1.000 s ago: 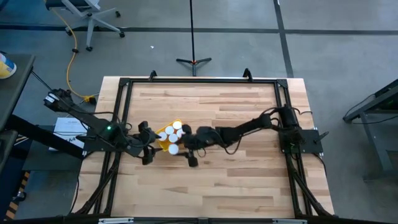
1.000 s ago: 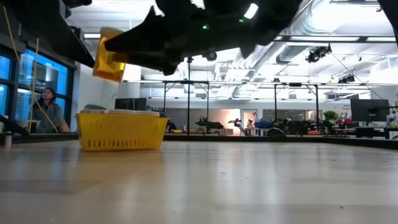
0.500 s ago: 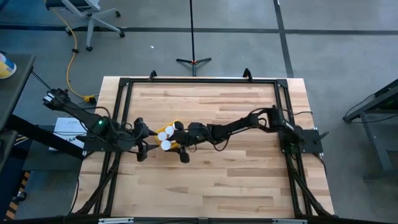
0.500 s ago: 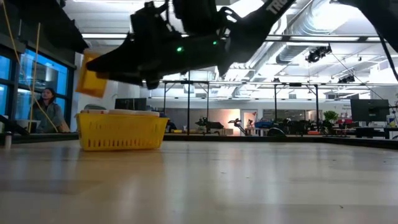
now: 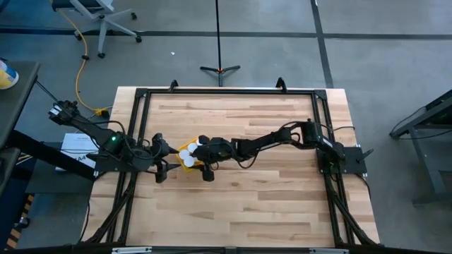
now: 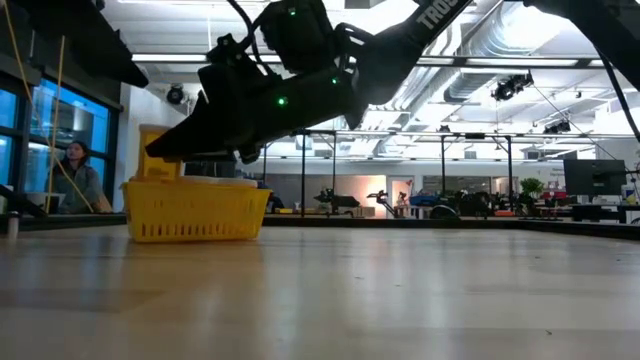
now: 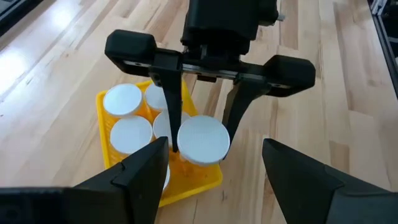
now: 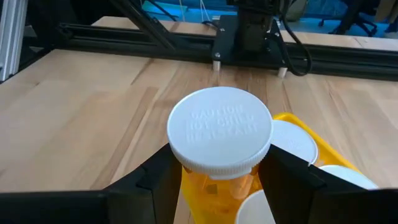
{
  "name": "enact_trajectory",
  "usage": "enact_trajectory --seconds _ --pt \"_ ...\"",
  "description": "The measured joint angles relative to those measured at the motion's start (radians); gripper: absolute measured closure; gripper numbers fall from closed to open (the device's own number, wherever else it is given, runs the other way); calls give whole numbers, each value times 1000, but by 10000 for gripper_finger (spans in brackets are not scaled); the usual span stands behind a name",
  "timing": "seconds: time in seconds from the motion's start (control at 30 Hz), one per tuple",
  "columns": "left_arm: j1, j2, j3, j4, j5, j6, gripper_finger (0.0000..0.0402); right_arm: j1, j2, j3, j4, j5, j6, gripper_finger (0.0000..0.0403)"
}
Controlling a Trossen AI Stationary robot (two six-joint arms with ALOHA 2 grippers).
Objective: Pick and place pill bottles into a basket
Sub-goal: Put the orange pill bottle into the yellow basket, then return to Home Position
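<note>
A wooden table (image 5: 268, 197) stands on grey floor, an office chair (image 5: 99, 17) beyond it.

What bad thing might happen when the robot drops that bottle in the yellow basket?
The basket already looks crowded with white-capped bottles, so the bottle in the right gripper might land on a neighbour's cap and tip or roll out.

That bottle hangs near the basket's edge, so it could catch the low wall and fall onto the table.

The left gripper waits open right beside the basket; the two arms might bump.
</note>
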Motion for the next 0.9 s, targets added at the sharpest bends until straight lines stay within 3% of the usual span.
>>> enact_trajectory --seconds 0.33,0.7,0.9 --pt "0 0 0 1 1 0 108 -1 0 0 1 1 25 211" --pt "0 0 0 1 1 0 108 -2 0 14 -12 -3 34 133" --pt "0 0 0 0 1 0 108 -2 0 42 -42 -23 53 111"
